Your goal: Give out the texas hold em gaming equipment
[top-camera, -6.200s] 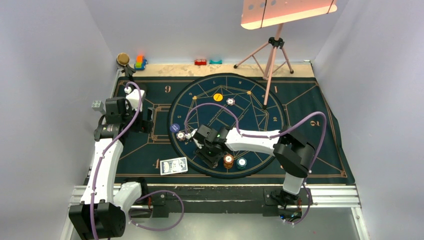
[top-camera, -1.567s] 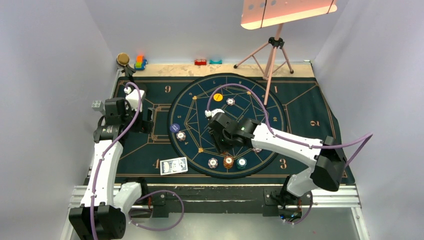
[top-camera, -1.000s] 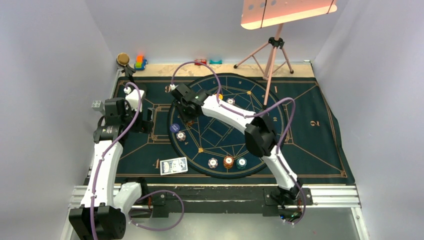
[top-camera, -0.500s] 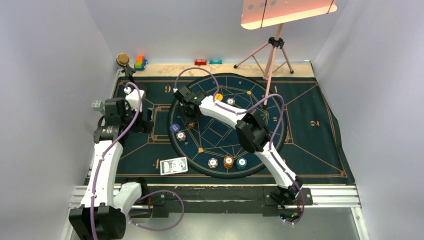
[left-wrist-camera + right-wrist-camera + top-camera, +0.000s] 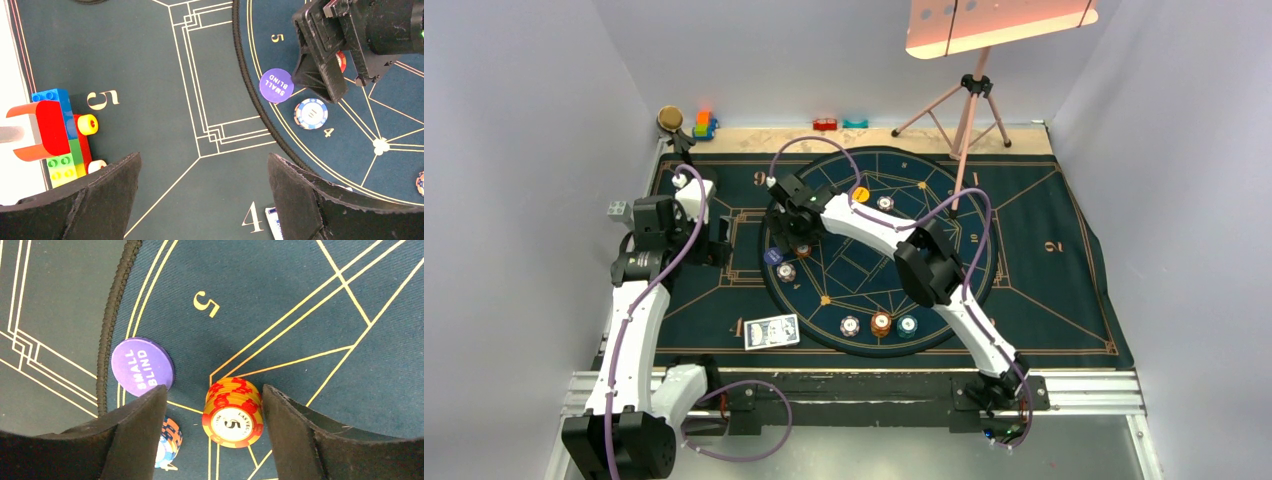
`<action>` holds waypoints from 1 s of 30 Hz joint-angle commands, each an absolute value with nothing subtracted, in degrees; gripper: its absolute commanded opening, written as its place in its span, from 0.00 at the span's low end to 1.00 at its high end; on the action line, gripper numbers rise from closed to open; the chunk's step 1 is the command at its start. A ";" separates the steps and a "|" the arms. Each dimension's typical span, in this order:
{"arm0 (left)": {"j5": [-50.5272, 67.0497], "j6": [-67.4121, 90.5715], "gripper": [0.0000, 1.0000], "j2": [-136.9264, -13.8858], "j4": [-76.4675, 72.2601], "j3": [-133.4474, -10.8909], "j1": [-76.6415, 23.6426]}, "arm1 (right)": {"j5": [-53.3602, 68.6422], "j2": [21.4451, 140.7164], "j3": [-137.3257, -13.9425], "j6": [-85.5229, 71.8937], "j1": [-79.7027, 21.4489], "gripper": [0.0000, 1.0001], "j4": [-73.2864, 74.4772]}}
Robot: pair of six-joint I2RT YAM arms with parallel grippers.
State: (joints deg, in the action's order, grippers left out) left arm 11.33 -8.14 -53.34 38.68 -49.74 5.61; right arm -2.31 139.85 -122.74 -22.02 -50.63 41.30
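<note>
A stack of orange-and-red chips (image 5: 232, 412) stands on the round mat beside the number 5, between the fingers of my right gripper (image 5: 213, 395), which is open with a clear gap on the left side. A purple "small blind" disc (image 5: 142, 366) and a blue-white chip (image 5: 170, 442) lie just left of it. In the top view my right gripper (image 5: 796, 245) reaches to the circle's left side. Three chips (image 5: 881, 323) sit at the circle's near edge, and a card deck (image 5: 771, 330) lies near left. My left gripper (image 5: 202, 165) hovers open above the mat, holding nothing.
A yellow disc (image 5: 860, 194) and a white chip (image 5: 885, 203) lie at the circle's far side. A tripod (image 5: 964, 110) stands at the back right. Toy blocks (image 5: 703, 124) sit at the back left, and more blocks (image 5: 55, 130) lie beside my left gripper.
My right jaws have widened off the orange-and-red stack, which now stands free on the mat. The right arm has barely shifted. The left arm has not moved.
</note>
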 commanded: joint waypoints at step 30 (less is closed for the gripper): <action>12.13 -8.63 1.00 -52.47 37.50 -49.14 6.02 | -5.44 84.44 -62.41 -23.14 -55.68 0.92 37.79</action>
